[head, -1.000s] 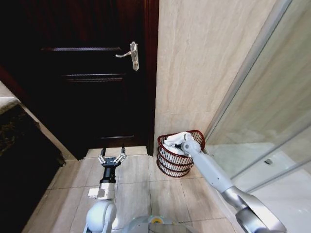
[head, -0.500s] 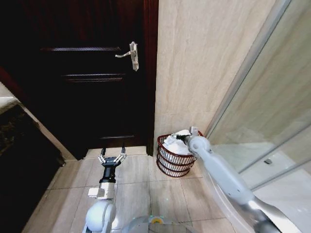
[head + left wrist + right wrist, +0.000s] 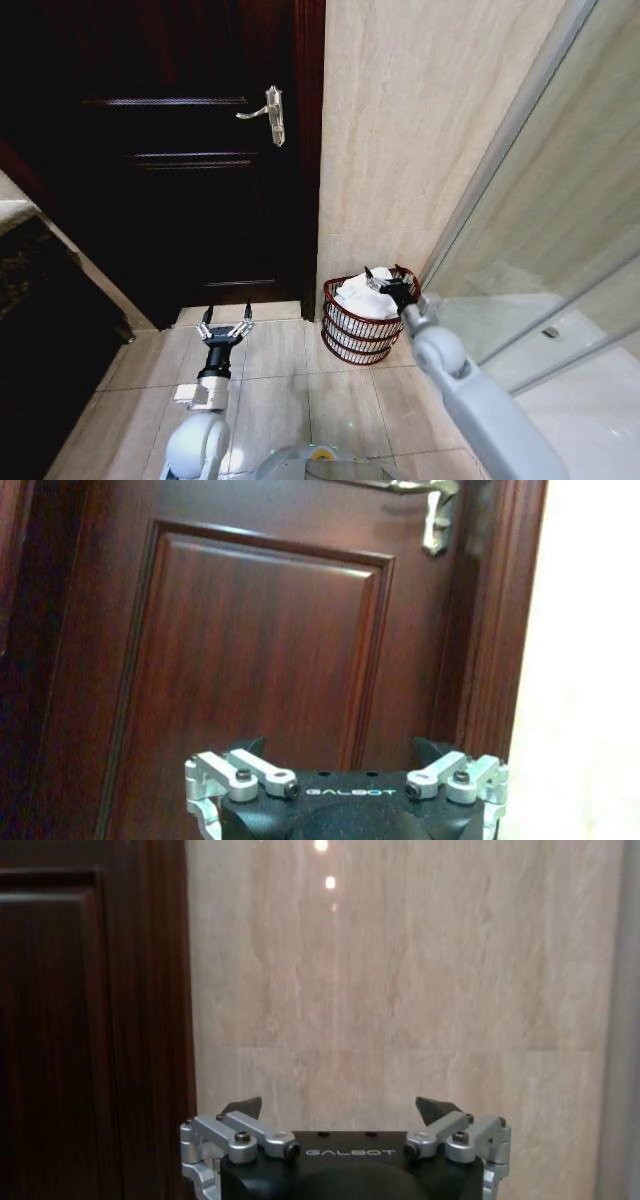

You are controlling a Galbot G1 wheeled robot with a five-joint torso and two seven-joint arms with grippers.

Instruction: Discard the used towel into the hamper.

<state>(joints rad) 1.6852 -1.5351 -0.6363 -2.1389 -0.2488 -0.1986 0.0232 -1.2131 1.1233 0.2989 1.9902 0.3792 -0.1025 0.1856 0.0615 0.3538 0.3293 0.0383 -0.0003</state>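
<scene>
Towel [image 3: 358, 296] lies in the hamper [image 3: 352, 335], heaped white above the rim. Hamper stands on the floor [image 3: 280, 400] against the wall [image 3: 400, 150], in the corner beside the glass panel [image 3: 540, 250], just right of the door [image 3: 180, 180]. My right gripper [image 3: 388, 283] hangs over the hamper's rim, jaws spread, holding nothing; I judge the drop done. My left gripper [image 3: 225, 325] idles a little below handle height before the door, jaws apart, empty.
</scene>
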